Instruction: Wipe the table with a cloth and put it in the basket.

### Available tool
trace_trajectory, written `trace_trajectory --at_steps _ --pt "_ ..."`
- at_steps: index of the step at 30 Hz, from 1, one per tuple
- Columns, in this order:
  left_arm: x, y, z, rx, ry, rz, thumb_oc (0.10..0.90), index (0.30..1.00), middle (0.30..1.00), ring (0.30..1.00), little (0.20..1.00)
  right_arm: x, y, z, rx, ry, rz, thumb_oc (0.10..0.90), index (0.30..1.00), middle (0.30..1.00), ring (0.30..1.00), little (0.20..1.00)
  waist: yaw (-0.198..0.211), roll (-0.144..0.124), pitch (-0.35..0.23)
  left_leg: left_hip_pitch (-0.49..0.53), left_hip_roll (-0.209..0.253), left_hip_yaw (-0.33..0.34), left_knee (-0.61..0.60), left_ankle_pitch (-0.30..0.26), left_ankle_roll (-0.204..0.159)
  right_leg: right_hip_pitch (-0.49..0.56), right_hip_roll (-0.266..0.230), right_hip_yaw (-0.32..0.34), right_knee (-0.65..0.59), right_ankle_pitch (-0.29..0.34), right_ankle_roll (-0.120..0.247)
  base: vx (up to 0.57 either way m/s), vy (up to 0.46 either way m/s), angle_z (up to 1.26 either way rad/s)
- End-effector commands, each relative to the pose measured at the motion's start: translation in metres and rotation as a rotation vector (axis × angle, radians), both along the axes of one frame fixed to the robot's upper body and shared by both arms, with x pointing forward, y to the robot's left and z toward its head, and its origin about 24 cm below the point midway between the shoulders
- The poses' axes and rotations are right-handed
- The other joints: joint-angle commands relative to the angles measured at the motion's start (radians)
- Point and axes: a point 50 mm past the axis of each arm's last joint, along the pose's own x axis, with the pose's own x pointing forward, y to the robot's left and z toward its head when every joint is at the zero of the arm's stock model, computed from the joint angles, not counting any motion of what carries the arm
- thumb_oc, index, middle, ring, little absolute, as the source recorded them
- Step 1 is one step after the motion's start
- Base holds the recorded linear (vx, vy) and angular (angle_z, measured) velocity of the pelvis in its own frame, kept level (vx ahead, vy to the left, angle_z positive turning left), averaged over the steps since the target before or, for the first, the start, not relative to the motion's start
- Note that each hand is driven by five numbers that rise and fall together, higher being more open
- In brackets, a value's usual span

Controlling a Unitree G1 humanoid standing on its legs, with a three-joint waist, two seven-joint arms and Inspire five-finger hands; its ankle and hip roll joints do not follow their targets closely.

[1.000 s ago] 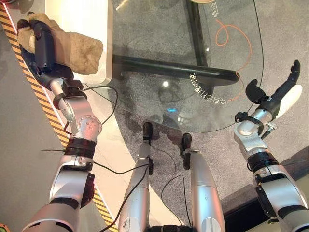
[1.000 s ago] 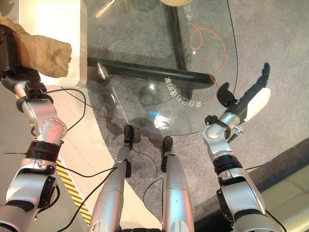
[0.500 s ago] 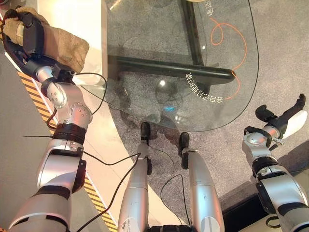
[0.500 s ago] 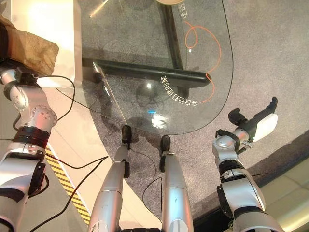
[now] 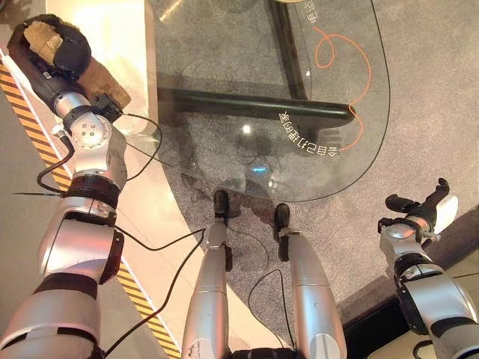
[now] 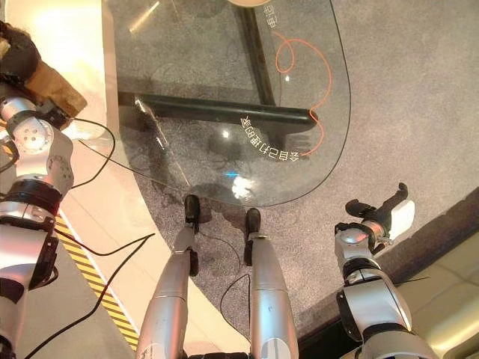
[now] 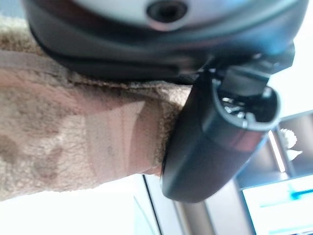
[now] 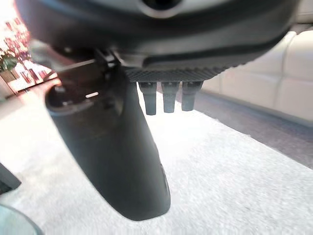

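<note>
Your left hand (image 5: 56, 48) has lowered over the white ledge, clamped on the cloth (image 7: 73, 142); right hand (image 5: 426, 213) dropped, fingers relaxed. Basket comes next.

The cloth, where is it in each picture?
Left eye view: the cloth is top left, gripped in the left robot hand.
Right eye view: upper left edge, partly cut off.
Left wrist view: fuzzy tan mass pressed against the palm.
Right wrist view: carpet beyond the right robot hand.
Shared landmark: the glass table.
</note>
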Motion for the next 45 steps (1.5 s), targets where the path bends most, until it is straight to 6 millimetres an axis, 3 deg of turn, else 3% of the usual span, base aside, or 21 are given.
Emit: trace_trajectory --at_steps 1,15,44,45 --pt "-0.031 0.030 0.082 0.116 -0.215 0.168 0.100 0.300 0.300 0.300 0.200 -0.018 -0.026 -0.003 -0.019 0.048 -0.072 0.800 0.900 0.900 0.900 0.900 0.012 -0.035 -0.028 0.036 -0.071 0.085 0.173 -0.237 0.066 0.067 0.070 0.064 -0.250 0.115 0.044 0.00 0.000 0.00" --pt "-0.020 0.032 0.070 0.227 -0.013 0.172 0.100 0.300 0.300 0.300 0.200 -0.019 -0.025 -0.008 -0.032 0.101 -0.034 0.800 0.900 0.900 0.900 0.900 -0.002 -0.038 -0.028 0.009 -0.071 0.088 0.176 -0.230 0.069 0.032 0.076 0.073 -0.252 0.129 0.044 0.02 0.027 -0.02" --pt "-0.020 0.031 0.078 0.305 0.074 0.255 0.100 0.300 0.300 0.300 0.200 -0.023 -0.024 -0.013 -0.052 0.115 -0.019 0.800 0.900 0.900 0.900 0.900 -0.016 -0.051 -0.028 -0.042 -0.071 0.092 0.203 -0.229 0.079 -0.023 0.080 0.087 -0.243 0.156 0.046 0.01 0.006 0.00" --pt "-0.020 0.032 0.076 0.304 0.083 0.261 0.377 0.538 0.538 0.538 0.477 -0.024 -0.023 -0.015 -0.050 0.120 -0.019 0.800 0.900 0.900 0.900 0.900 -0.015 -0.052 -0.028 -0.038 -0.071 0.092 0.207 -0.237 0.080 -0.019 0.082 0.088 -0.240 0.149 0.046 0.00 0.000 0.00"
